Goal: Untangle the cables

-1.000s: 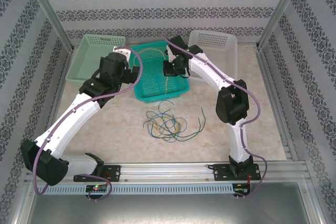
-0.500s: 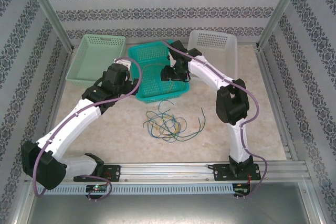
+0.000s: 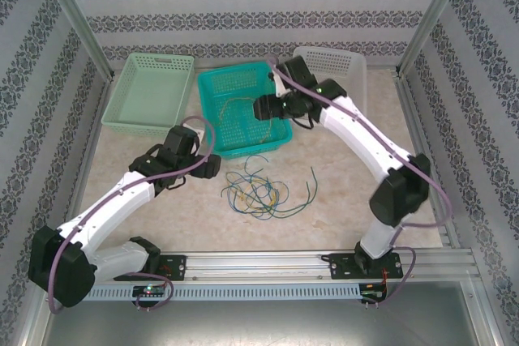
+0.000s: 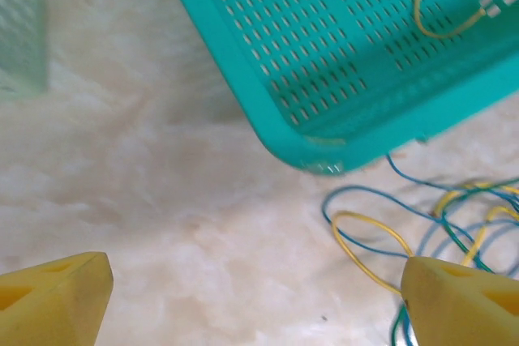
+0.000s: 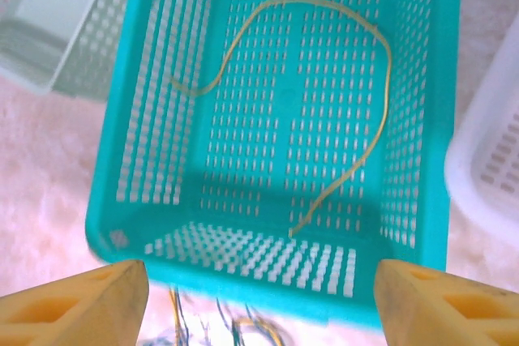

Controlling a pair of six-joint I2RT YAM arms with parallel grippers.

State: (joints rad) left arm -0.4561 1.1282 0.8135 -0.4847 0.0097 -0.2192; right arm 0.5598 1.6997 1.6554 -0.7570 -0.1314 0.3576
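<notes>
A tangle of blue, yellow and green cables [image 3: 258, 194] lies on the table in front of the teal basket [image 3: 243, 151]. One yellow cable [image 3: 233, 103] lies loose inside that basket, also clear in the right wrist view as a yellow cable [image 5: 381, 111]. My left gripper [image 3: 211, 168] hovers low over the table, open, just left of the tangle [image 4: 442, 216], with nothing between its fingers [image 4: 57, 297]. My right gripper [image 3: 261, 107] hangs open above the basket's right half, well above the basket floor [image 5: 284, 119].
A pale green basket [image 3: 142, 128] stands at the back left and a white basket [image 3: 340, 61] at the back right, both beside the teal one. The teal basket's near corner [image 4: 320, 155] is close ahead of the left gripper. Patterned walls enclose the table.
The yellow cable that hung from the right gripper now lies in the teal basket, and that arm has risen and swung right. The left arm pulled back out of the basket toward the tangle.
</notes>
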